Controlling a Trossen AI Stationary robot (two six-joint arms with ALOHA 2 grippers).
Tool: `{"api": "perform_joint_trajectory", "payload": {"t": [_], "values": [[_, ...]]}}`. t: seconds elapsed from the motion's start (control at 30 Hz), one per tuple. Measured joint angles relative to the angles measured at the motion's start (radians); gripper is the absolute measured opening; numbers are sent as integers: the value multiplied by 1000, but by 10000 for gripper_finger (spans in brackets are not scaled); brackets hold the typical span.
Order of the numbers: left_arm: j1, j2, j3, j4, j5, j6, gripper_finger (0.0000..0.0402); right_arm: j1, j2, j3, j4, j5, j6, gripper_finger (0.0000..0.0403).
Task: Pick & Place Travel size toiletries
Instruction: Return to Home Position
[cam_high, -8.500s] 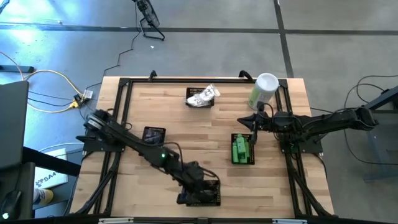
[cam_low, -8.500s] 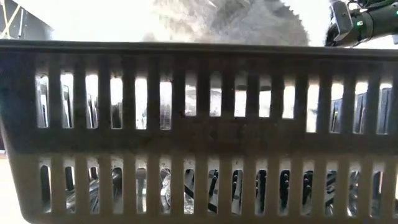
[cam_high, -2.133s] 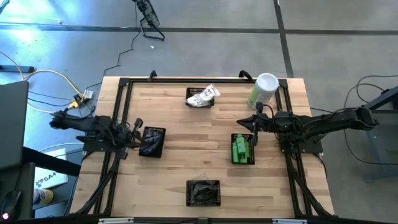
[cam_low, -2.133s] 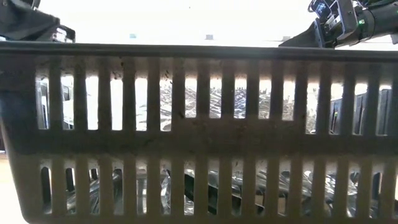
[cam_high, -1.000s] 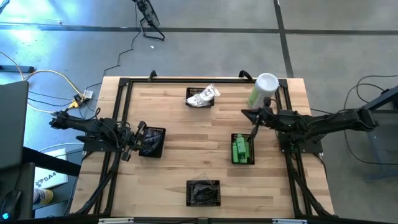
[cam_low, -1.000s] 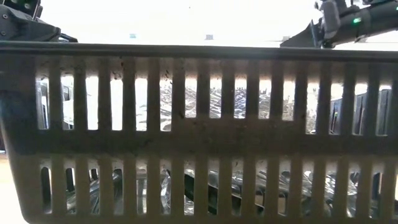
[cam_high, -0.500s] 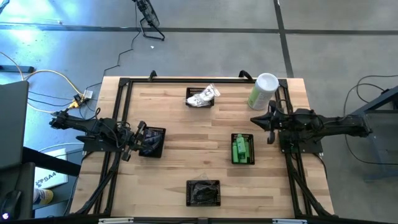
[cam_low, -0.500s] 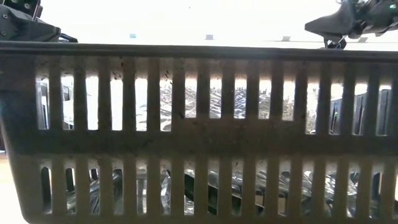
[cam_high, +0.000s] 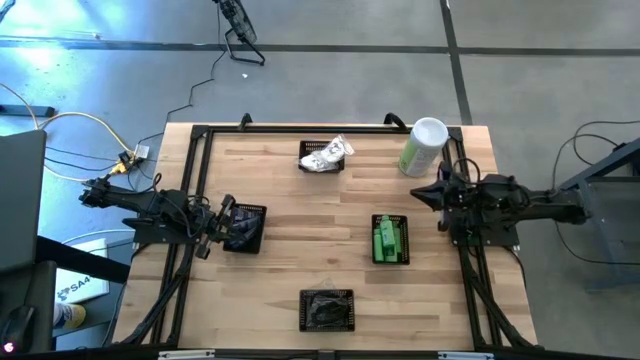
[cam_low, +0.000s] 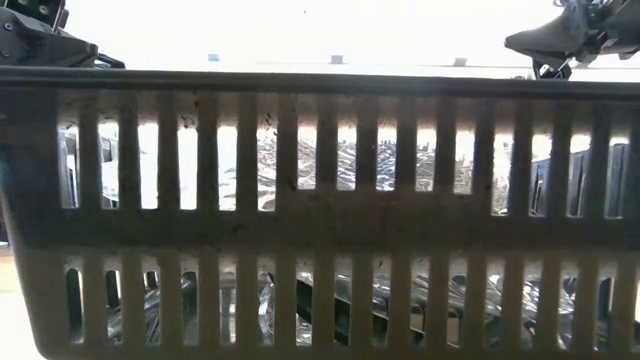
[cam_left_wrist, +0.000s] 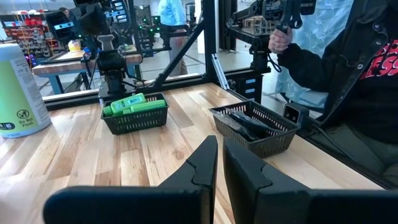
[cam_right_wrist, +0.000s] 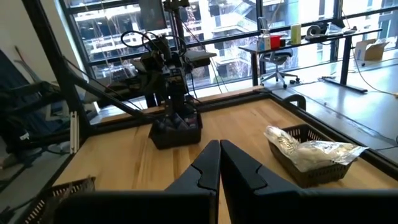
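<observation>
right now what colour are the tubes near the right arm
The tubes are bright green, clearest in left wrist view.

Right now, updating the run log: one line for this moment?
left gripper shut, left edge | right gripper shut, right edge | green toiletries in basket

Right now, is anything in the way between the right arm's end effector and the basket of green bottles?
Nothing visible. Only bare table lies between the right end effector and the green bottles; the tall canister stands off to one side.
</observation>
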Motion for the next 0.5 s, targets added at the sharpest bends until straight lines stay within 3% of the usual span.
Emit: {"api": "perform_joint_trajectory", "payload": {"t": [0.5], "values": [[0, 0, 0, 0, -1, 0, 24, 0, -155, 0, -75, -2, 23, 4]]}}
